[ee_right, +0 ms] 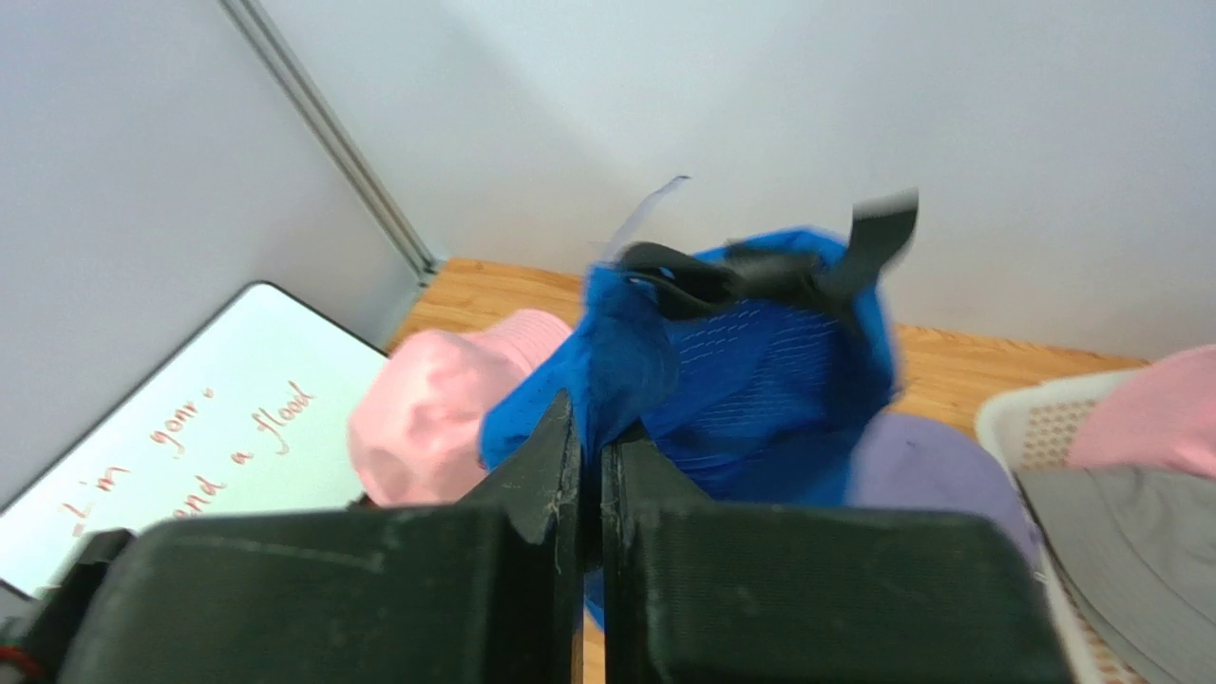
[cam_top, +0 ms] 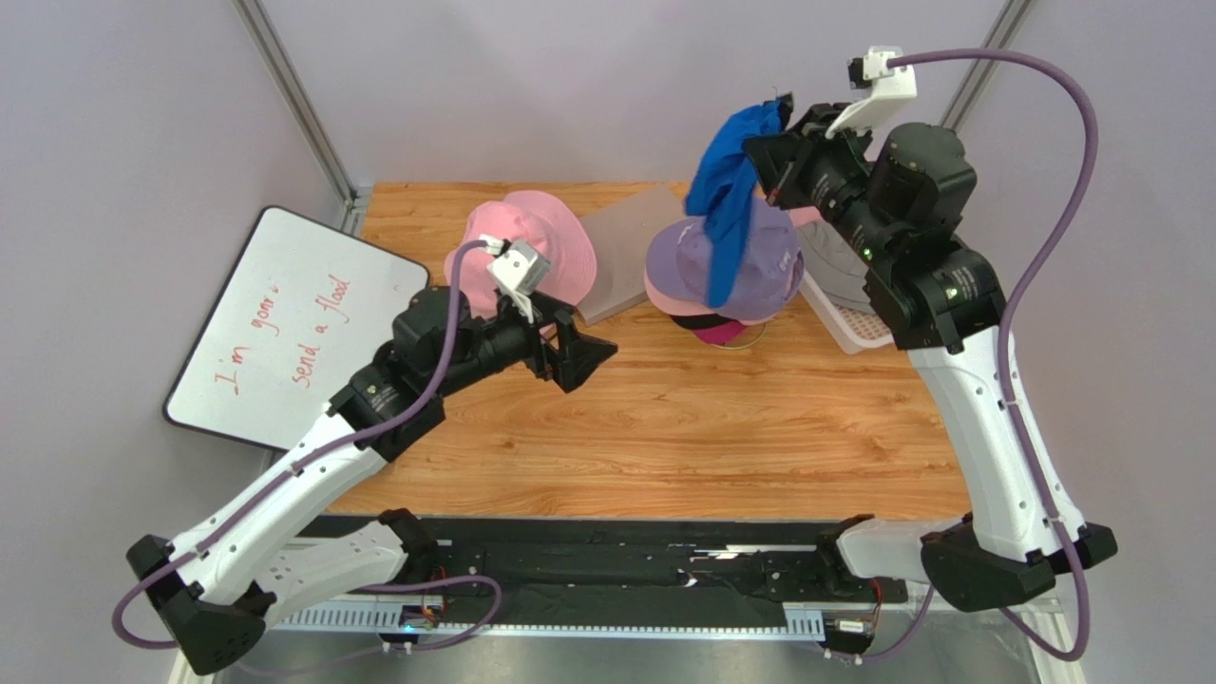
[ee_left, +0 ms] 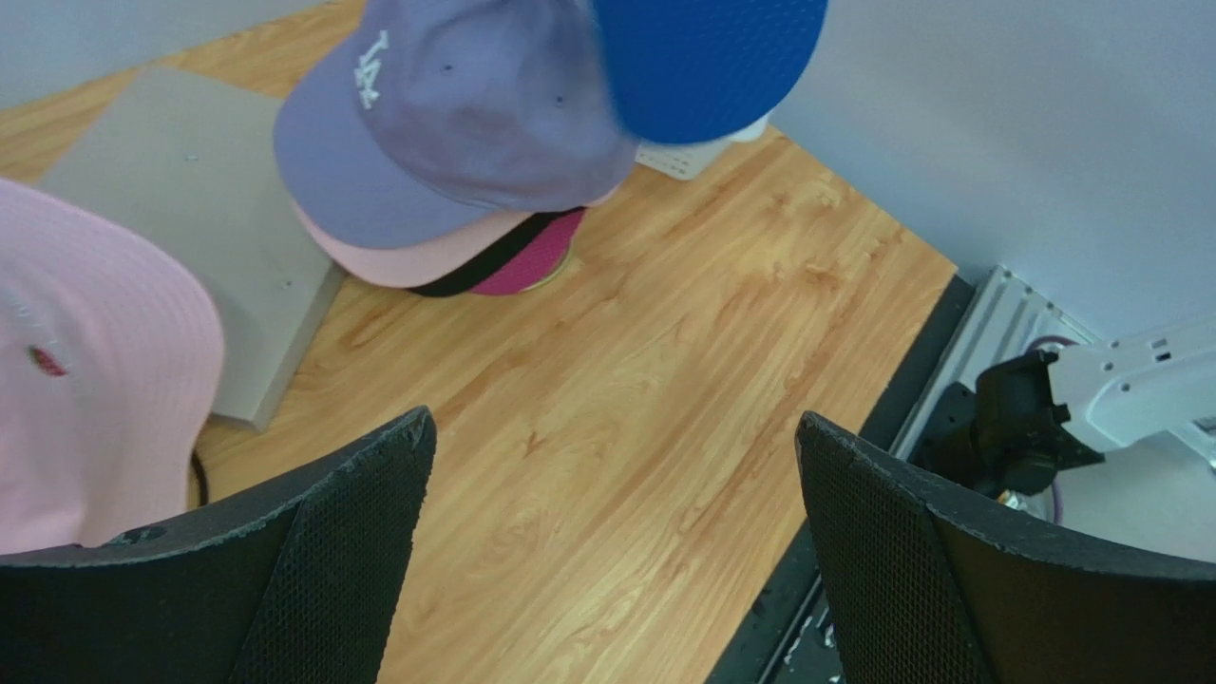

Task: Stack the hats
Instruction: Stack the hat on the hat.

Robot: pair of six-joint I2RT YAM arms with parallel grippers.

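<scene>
our right gripper (ee_right: 593, 456) is clenched on the edge of the blue cap (cam_top: 725, 185), which dangles just above the lavender cap (cam_top: 742, 264) that tops the stack; we judge it is being carried left to hand over to our left gripper. our left gripper (cam_top: 578, 349) hovers spread wide and empty, left of the lavender cap. the pink bucket hat (cam_top: 535, 228), farther left of the lavender cap, is not yet stacked.

A whiteboard (cam_top: 293, 328) with red handwriting lies at the wooden worktop's (cam_top: 685, 428) left edge. A grey flat panel (cam_top: 628, 250) lies near the back. A white mesh basket (cam_top: 842, 321) sits at the right.
</scene>
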